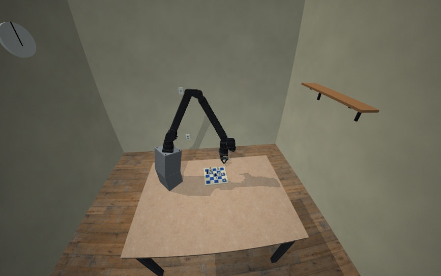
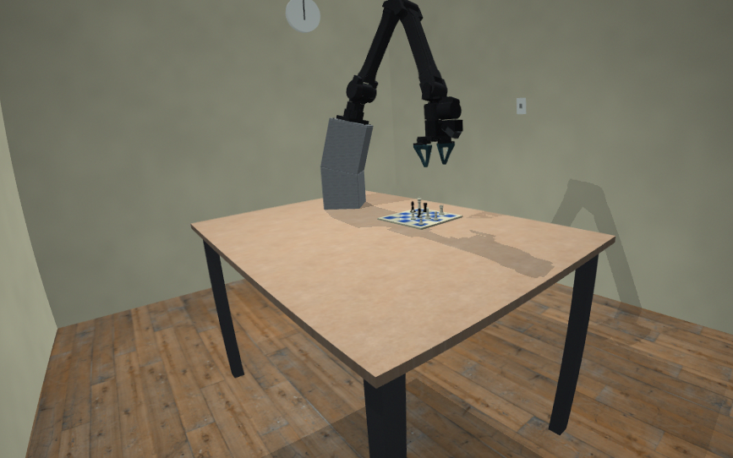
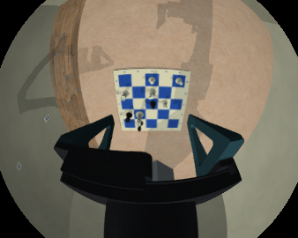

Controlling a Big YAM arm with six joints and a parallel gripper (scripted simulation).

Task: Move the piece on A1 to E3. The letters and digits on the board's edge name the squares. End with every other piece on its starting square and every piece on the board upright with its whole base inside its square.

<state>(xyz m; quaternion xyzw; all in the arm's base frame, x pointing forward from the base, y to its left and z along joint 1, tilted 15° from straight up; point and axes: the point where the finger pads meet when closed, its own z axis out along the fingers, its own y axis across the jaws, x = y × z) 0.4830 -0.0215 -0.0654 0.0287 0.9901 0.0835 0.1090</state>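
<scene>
A small blue-and-white chessboard (image 1: 216, 174) lies on the table top; it also shows in the exterior view (image 2: 420, 217) and in the wrist view (image 3: 152, 100). Several black and light pieces stand on it, too small for me to read the edge letters or tell which piece is on A1. A black piece (image 3: 130, 115) and a light piece (image 3: 140, 119) stand at the board's near left corner in the wrist view. My gripper (image 2: 434, 153) hangs high above the board's far edge, open and empty; it also shows in the top view (image 1: 224, 160) and the wrist view (image 3: 152, 139).
The arm's grey pedestal (image 1: 168, 166) stands on the table left of the board. A wooden shelf (image 1: 340, 99) hangs on the right wall, well away. The arm's shadow (image 1: 249, 181) falls across the table right of the board.
</scene>
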